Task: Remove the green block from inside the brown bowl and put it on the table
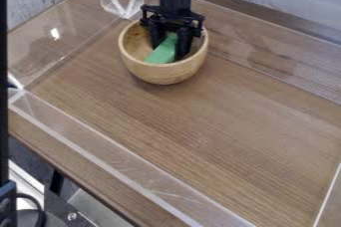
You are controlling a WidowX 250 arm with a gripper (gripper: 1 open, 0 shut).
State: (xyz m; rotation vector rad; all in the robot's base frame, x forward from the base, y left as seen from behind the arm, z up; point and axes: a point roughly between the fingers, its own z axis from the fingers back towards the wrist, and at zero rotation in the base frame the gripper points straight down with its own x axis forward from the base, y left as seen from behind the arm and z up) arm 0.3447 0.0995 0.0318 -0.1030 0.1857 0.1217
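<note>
The brown bowl stands on the table at the back left. Inside it the green block leans tilted, its lower end on the bowl's floor and its upper end up between the fingers. My black gripper points down into the bowl from above, with one finger on each side of the block's upper end, shut on it. The fingertips are partly hidden behind the block.
A small clear plastic stand sits just behind the bowl at the back left. Low clear acrylic walls edge the tabletop on the left, front and right. Bare wood stretches in front of and right of the bowl.
</note>
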